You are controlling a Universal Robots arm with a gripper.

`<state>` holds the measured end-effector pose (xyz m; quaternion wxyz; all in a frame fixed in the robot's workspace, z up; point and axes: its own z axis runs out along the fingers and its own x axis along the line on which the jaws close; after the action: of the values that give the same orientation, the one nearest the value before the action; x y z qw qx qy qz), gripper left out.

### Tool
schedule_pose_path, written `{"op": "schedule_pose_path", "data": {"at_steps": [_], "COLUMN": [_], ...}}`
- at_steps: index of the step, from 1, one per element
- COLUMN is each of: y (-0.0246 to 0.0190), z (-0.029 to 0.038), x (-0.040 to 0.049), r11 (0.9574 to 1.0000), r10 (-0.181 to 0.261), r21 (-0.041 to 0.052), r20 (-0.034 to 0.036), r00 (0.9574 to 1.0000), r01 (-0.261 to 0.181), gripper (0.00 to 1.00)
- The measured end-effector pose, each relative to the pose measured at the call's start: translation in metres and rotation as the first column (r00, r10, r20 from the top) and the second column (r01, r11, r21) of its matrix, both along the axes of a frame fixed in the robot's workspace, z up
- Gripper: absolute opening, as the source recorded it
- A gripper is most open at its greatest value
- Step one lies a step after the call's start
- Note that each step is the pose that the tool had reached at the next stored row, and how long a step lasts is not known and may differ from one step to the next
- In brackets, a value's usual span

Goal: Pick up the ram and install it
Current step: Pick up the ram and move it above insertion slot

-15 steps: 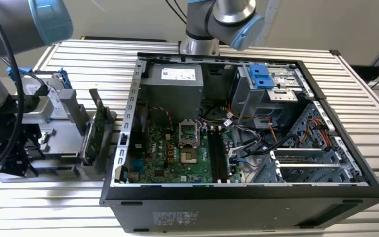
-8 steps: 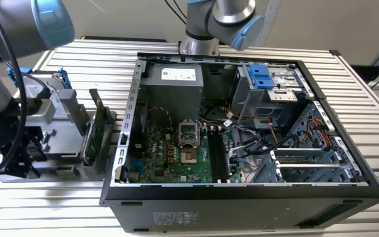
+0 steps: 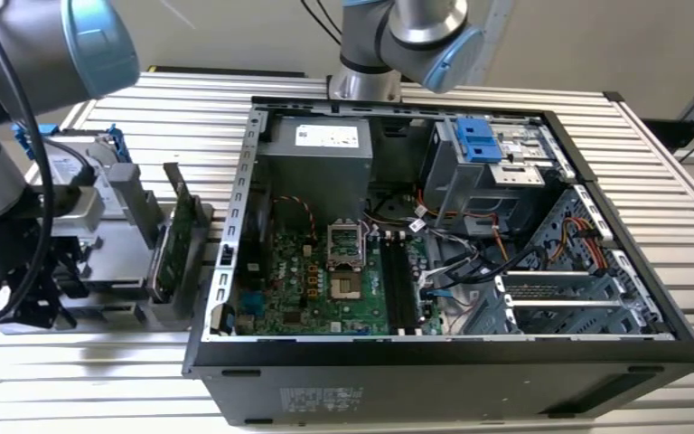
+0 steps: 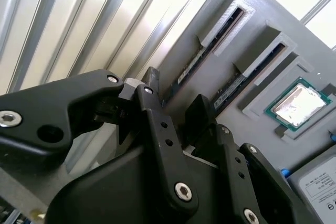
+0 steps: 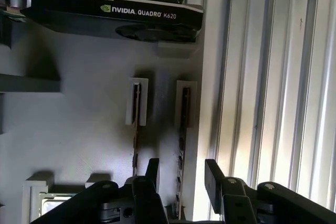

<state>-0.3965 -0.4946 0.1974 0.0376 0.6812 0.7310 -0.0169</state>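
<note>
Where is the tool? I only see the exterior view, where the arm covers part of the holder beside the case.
Observer: In the first wrist view the tool is open, facing the grey holder.
Reviewer: Any ram there?
Observer: Two sticks stand in slots; the ram lines up with the gap between the fingers, a second stick beside it.
Reviewer: Touching?
Observer: No; holder shows between the ram and each finger.

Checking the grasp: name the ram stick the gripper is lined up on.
The ram in the holder's edge slot, between the open gripper's fingers; the other stick sits outside them.
</note>
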Motion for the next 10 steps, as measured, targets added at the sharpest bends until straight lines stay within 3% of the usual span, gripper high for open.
{"op": "schedule_pose_path", "data": {"at_steps": [10], "y": [-0.0015], "z": [-0.0053], "x": [0.0000], "r11": [1.0000], "r10": [0.000], "r21": [-0.0014], "r20": [0.0000], "r00": [1.0000], "r01": [0.000], "gripper": [1.00]}}
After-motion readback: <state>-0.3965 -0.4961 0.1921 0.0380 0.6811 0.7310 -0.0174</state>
